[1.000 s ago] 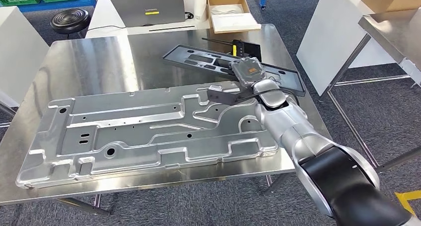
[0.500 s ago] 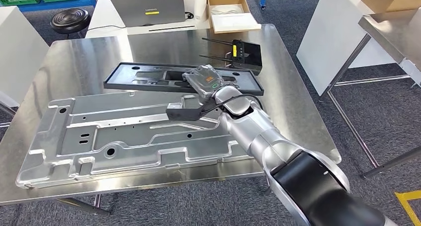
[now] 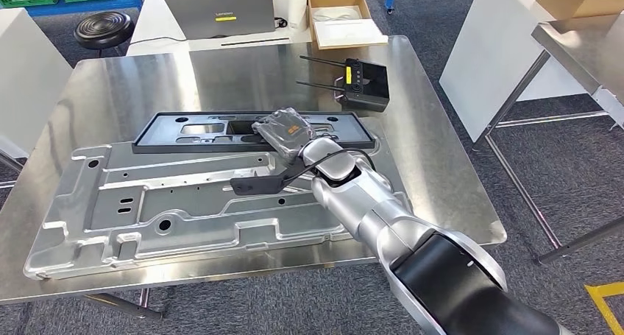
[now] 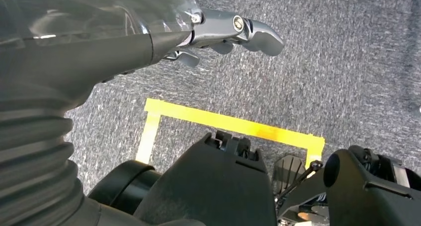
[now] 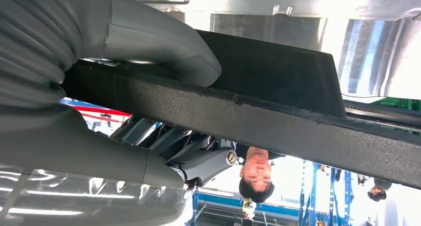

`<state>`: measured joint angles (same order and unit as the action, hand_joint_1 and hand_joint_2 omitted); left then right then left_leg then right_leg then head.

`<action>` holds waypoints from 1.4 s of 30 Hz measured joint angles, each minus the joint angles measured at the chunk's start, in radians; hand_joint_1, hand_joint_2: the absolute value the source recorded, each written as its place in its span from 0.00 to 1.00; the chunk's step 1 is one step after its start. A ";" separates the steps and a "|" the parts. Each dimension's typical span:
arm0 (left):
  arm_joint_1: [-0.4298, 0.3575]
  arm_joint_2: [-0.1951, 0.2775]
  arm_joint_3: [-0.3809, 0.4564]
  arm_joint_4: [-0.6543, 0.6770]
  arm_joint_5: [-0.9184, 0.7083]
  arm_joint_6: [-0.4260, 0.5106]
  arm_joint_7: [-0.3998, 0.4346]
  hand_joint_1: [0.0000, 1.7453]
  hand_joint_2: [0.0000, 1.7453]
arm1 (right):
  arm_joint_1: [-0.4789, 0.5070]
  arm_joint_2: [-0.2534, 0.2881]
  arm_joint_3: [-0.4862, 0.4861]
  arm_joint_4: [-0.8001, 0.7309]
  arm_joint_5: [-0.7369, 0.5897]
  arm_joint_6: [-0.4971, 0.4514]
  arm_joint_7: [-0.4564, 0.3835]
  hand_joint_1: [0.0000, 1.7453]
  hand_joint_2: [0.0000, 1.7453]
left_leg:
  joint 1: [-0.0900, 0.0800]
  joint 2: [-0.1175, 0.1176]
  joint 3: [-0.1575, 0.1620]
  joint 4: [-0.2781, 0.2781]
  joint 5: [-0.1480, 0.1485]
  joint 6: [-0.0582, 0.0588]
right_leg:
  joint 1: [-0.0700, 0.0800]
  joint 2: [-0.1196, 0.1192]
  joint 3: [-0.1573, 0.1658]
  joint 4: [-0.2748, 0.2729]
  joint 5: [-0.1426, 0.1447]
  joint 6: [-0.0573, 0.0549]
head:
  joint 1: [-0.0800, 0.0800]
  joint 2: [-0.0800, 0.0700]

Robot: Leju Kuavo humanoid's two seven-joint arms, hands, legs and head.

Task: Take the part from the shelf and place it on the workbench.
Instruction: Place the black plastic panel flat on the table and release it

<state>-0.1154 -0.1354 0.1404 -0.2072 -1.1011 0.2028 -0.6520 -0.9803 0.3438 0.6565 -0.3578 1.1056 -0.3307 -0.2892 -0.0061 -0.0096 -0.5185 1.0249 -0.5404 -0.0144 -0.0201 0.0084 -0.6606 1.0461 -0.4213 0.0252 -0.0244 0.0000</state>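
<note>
So the right hand (image 3: 283, 131) is gripping the black part (image 3: 250, 131), and in the right wrist view the thick thumb (image 5: 164, 57) is pressing on one face of it while the darker fingers (image 5: 164, 136) are wrapping round the other, so it's properly clamped rather than just resting there. The part is sticking out both ways from the hand, with more of it reaching toward the robot's left. Its long axis is running side to side across the workbench (image 3: 132, 77), roughly level.

It's sitting along the far edge of the big silver stamped panel (image 3: 199, 195). Can't tell if it's touching down or hanging just above.

Looks-wise it's a long, flat, matte black frame with cutouts through the middle and a raised rim, grainy texture up close.

The left hand (image 4: 233, 32) is hanging down over grey carpet with yellow floor tape (image 4: 223, 124), fingers open and extended and holding nothing, so the right hand is obviously the one doing the job. Next thing is probably just lowering and letting go.
</note>
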 joint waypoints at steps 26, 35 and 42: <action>0.013 0.000 0.000 0.001 0.027 0.017 -0.001 0.00 1.00 | 0.021 -0.041 0.014 0.000 -0.023 0.007 0.016 0.00 0.00 | 0.000 0.000 0.000 0.000 0.000 0.000 | 0.000 0.000 0.000 0.000 0.000 0.000 | 0.000 0.000; 0.014 0.000 -0.004 0.001 0.022 -0.002 0.045 0.00 0.00 | 0.021 -0.041 0.028 0.000 -0.030 0.017 0.013 0.00 0.00 | 0.000 0.000 0.000 0.000 0.000 0.000 | 0.000 0.000 0.000 0.000 0.000 0.000 | 0.000 0.000; 0.015 0.000 -0.006 0.001 0.028 -0.003 0.047 0.00 0.00 | 0.020 -0.043 0.030 0.000 -0.035 0.017 0.013 0.00 0.00 | 0.000 0.000 0.000 0.000 0.000 0.000 | 0.000 0.000 0.000 0.000 0.000 0.000 | 0.000 0.000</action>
<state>-0.1008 -0.1354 0.1346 -0.2064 -1.0731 0.2003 -0.6054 -0.9600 0.3003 0.6865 -0.3578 1.0701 -0.3140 -0.2762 -0.0062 -0.0095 -0.5186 1.0249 -0.5404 -0.0144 -0.0201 0.0084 -0.6605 1.0456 -0.4213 0.0252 -0.0248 0.0000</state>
